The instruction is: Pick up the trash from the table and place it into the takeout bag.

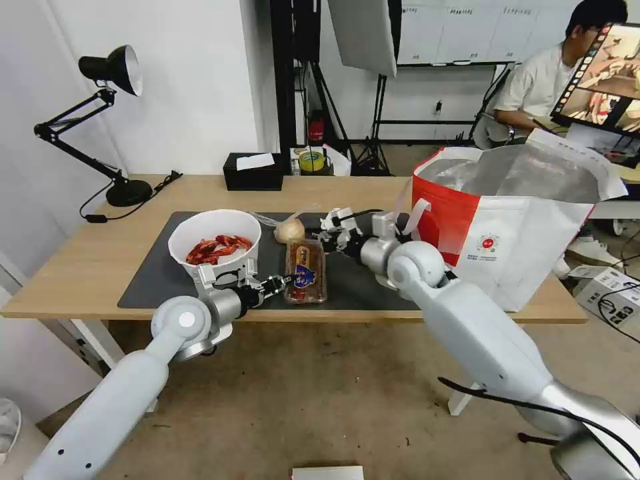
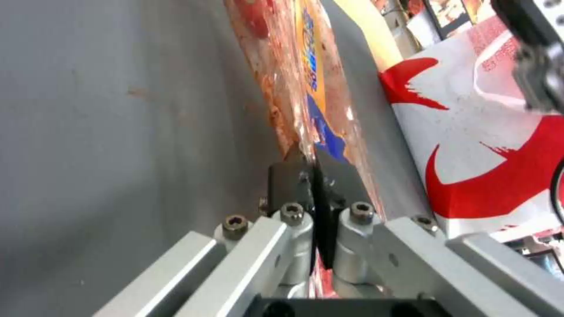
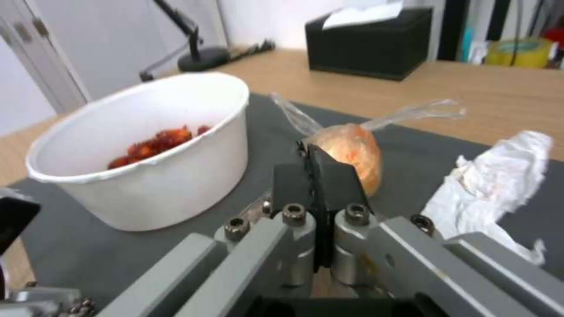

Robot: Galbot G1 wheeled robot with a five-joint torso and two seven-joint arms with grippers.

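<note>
Crinkly clear tray: left gripper jaws pinch its edge; right gripper jaws closed.

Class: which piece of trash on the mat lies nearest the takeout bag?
The crumpled white tissue, left of the takeout bag; the bowl, tray and bagged lump lie farther left.

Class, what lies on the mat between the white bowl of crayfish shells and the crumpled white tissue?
In the right wrist view, the clear bag with beige lump.
</note>
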